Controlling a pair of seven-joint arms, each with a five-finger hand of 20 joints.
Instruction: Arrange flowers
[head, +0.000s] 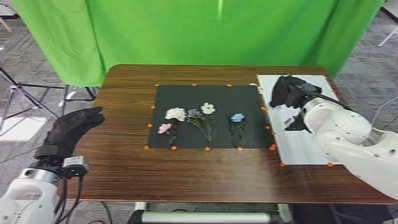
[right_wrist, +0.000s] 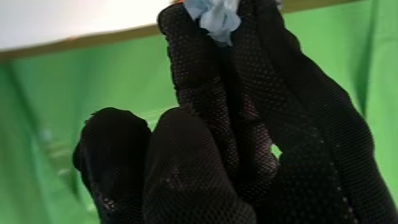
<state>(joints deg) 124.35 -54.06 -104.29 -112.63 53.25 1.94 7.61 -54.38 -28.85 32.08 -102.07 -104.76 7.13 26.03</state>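
Your right hand (head: 288, 91) pinches a pale blue flower (right_wrist: 218, 21), its long axis unclear; your left hand (head: 69, 126) lies relaxed.

Robotics lab; green curtain (head: 204, 37), tripod (head: 19, 87), grey carpet (head: 34, 52)

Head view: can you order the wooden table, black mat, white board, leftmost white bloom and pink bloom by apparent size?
1. Wooden table
2. Black mat and white board: too close to rank; the arm covers part of the board
3. Leftmost white bloom
4. Pink bloom
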